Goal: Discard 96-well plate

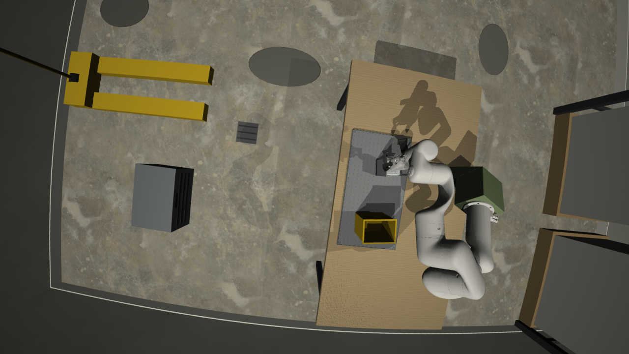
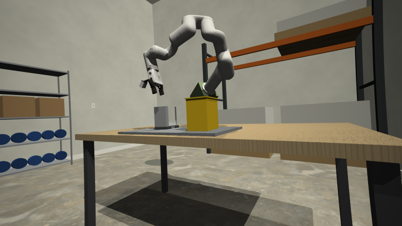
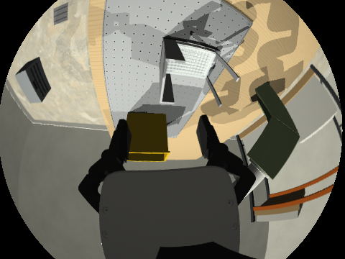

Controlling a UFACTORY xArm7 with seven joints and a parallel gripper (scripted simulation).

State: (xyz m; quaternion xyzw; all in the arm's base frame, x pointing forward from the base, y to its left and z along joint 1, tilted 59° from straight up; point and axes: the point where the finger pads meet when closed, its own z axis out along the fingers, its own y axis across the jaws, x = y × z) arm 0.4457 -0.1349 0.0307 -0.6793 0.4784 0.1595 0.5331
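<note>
The stack rack K1 stands on the grey perforated baseplate, with a grey back wall and thin posts. In the wrist view the white 96-well plate lies on top inside the rack; the lower plate is hidden under it. The yellow plastics bin W1 stands upright on the same baseplate; it also shows in the overhead view and the wrist view. My gripper is open and empty, high above the rack, and shows in the wrist view and the overhead view.
The wooden table carries the baseplate. The arm's green base block sits at the table's right side. Shelving stands at the wall. A yellow pallet jack and a grey cabinet are on the floor.
</note>
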